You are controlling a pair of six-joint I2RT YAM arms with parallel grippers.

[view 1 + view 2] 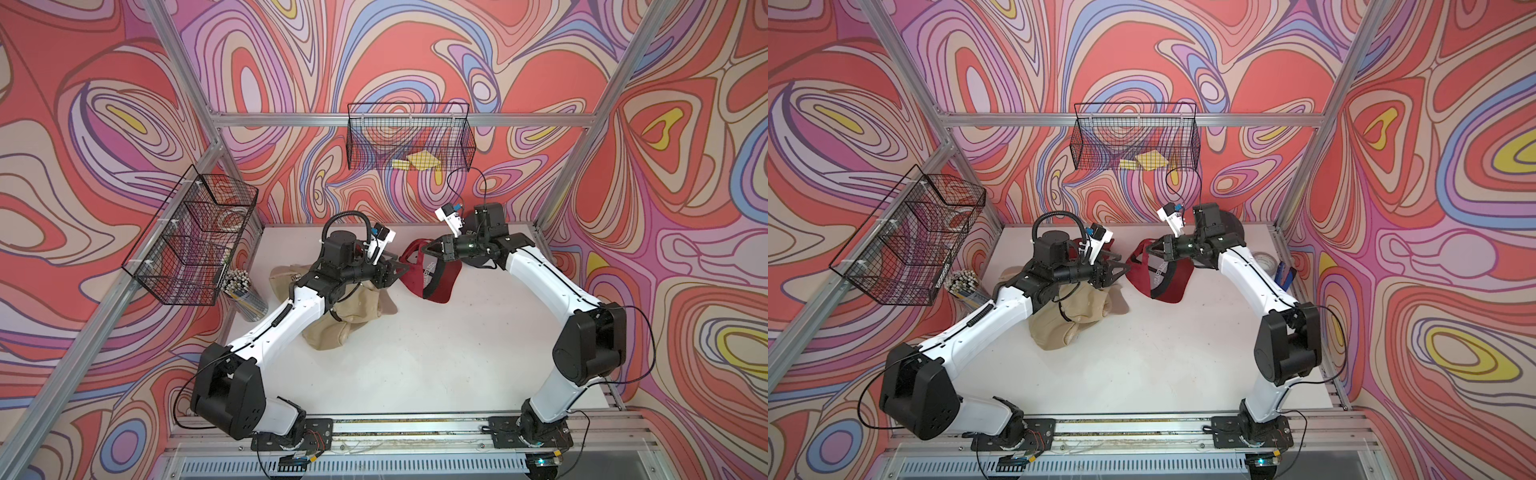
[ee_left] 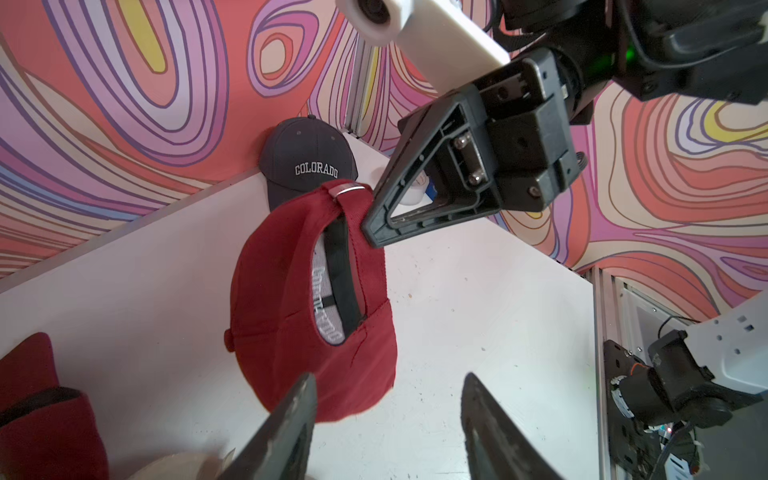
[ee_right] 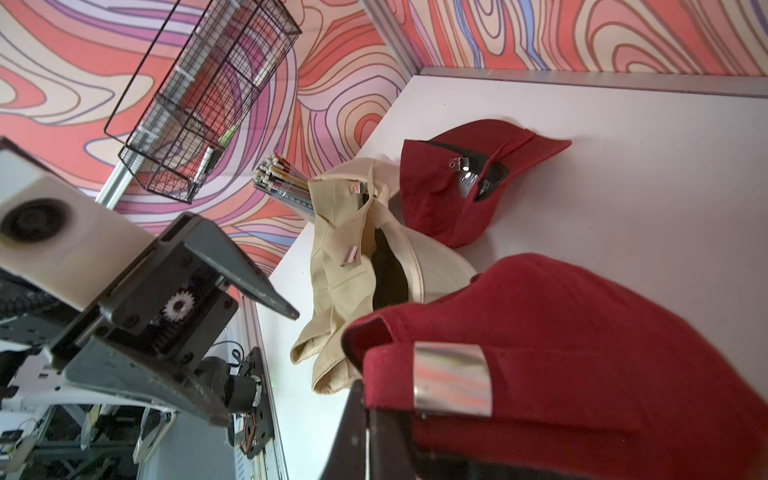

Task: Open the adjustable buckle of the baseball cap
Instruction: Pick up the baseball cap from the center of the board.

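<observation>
White, matte tabletop [image 1: 415, 353] fills the floor of a cell walled in swirling red, pink and lilac print and framed by ribbed aluminium rails. In both top views the broad middle and near half of the table lie bare. The clutter keeps to the back: a red cap [image 1: 436, 278] of soft brushed cloth with its hollow turned up, a slumped heap of tan caps [image 1: 353, 324] under the left forearm, and a clear cup of pencils [image 1: 245, 295] below a black wire basket [image 1: 191, 237]. The right gripper [image 1: 428, 249] meets the back edge of the red cap, and the left gripper [image 1: 395, 272] sits just beside the cap's near side. In a top view a roll of tape [image 1: 1264, 259] lies by the right wall. From the left wrist, the right gripper [image 2: 370, 232] has its ribbed triangular fingers pressed together, pinching the cap's strap [image 2: 352, 206] just below the small shiny metal buckle [image 2: 347, 190]. The rounded crown hangs well above the table. The left gripper [image 2: 388, 382] is spread, with bare table between its tapered dark fingers [image 2: 291, 415]. A stiff grey cap [image 2: 307, 162] lettered COLORADO leans in the back corner. From the right wrist, the buckle [image 3: 451, 378] reads as a curved, mirror-bright band around the fuzzy red strap. The left gripper [image 3: 255, 365] gapes beside it, apart from the cloth, and a second red cap [image 3: 457, 187] lies crumpled next to the tan ones [image 3: 345, 266].
</observation>
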